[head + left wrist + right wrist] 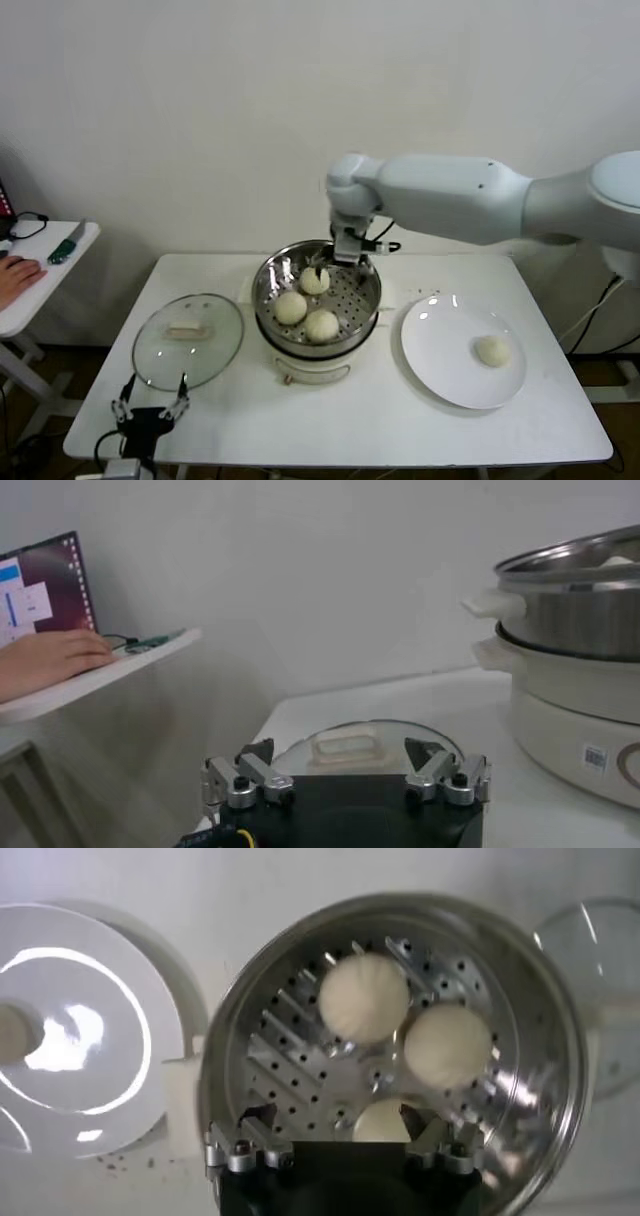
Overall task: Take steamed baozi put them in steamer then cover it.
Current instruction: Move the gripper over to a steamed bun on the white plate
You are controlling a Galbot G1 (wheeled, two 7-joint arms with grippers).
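Note:
The steel steamer [264, 292] on its cream base holds three baozi on its perforated tray [315, 281] [291, 307] [322, 325]. A fourth baozi [492, 350] lies on the white plate [440, 345] to the right. My right gripper [336, 262] hangs open over the back of the tray. In the right wrist view the gripper [338, 1113] has one baozi [385, 1123] just below it, beside one finger and not gripped. The glass cover [188, 338] lies flat on the table left of the steamer. My left gripper [150, 408] is open at the table's front left, facing the cover [400, 732].
A side table [40, 270] with a person's hand [15, 272] and a laptop [40, 600] stands at the far left. The steamer [570, 610] rises beside the left gripper [340, 747]. The wall runs close behind the table.

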